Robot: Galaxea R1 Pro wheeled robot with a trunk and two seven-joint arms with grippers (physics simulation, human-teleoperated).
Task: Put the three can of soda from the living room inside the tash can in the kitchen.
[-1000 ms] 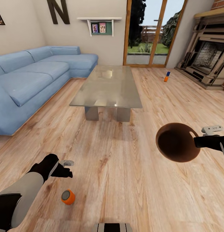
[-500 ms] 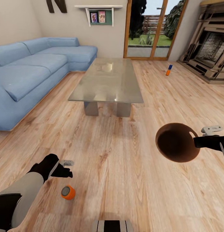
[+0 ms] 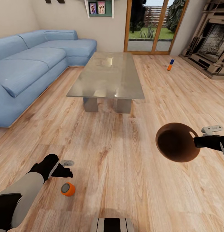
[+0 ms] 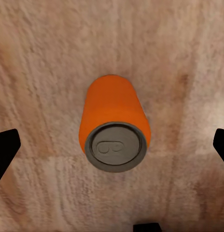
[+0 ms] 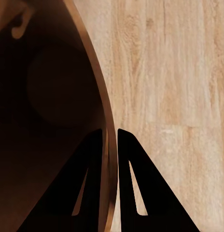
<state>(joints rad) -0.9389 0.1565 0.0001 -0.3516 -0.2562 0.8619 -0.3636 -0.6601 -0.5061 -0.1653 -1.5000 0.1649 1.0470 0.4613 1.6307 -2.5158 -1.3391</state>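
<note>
On wood floor, orange can (image 4: 114, 126) under spread left pincer (image 3: 64, 168), right pincer (image 5: 110, 145) clamping bin rim (image 5: 101, 104)

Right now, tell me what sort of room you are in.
Most likely a living room: a light-blue corner sofa, a glass-topped low table on the wood floor, and a fireplace beside the garden doors.

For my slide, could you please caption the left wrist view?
Open left tool poised above an upright orange soda can on the wood floor.
</note>
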